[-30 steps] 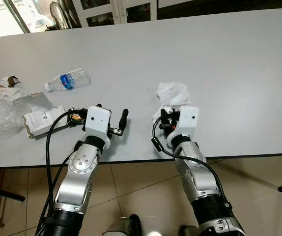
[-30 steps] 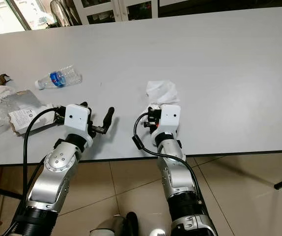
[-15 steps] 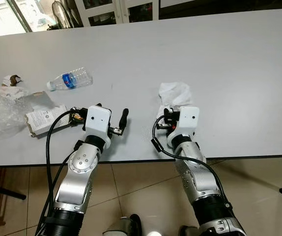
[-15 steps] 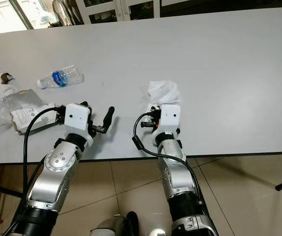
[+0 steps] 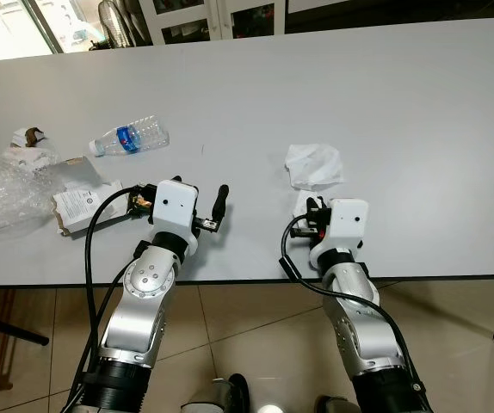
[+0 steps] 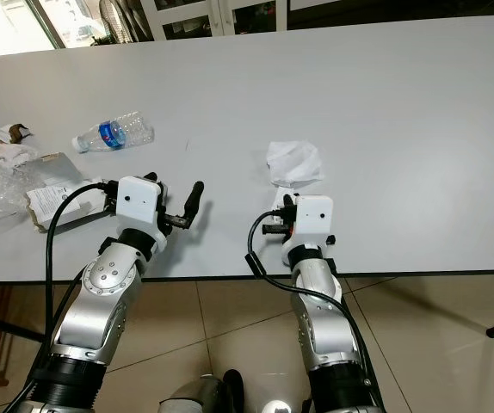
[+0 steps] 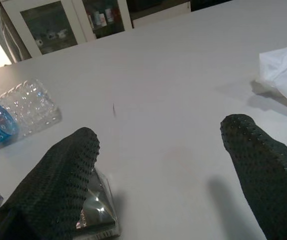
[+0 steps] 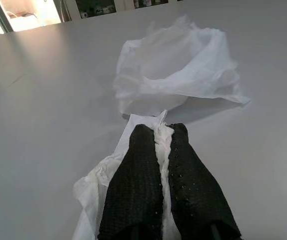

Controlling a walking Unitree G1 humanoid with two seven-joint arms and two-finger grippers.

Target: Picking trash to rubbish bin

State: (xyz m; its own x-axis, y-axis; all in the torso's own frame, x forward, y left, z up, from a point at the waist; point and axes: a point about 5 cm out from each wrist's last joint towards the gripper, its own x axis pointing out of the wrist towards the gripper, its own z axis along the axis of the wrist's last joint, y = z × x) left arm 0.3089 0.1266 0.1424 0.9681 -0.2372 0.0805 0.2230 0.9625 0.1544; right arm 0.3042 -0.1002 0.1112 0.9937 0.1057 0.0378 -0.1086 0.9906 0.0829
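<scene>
You are looking down on a long white table (image 5: 419,103) that spans the view, with tiled floor below its near edge and glass-fronted cabinets (image 5: 221,15) behind its far edge.

At the left end lies the biggest piece of trash, a crumpled sheet of clear bubble wrap (image 5: 6,189). Touching its right side is a flattened printed carton (image 5: 83,200), and beyond it sits a small crumpled wrapper (image 5: 27,138) with a brown scrap on it.

Your two silver arms reach up from the bottom of the head views. The left gripper (image 7: 163,185) hovers over the near edge of the table with its black fingers spread wide apart and nothing between them; one finger (image 5: 222,196) points away from you, just right of the carton.

Farther back, a clear plastic water bottle (image 5: 131,138) with a blue label lies on its side, well apart from both grippers.

Near the table's middle rests a crumpled white tissue (image 5: 314,165). Just in front of it, the right gripper (image 8: 157,150) has its fingers pressed together on a smaller strip of white tissue (image 8: 133,131), which trails from the fingertips onto the table and lies just beside the crumpled one; you cannot tell whether the two pieces are joined.
</scene>
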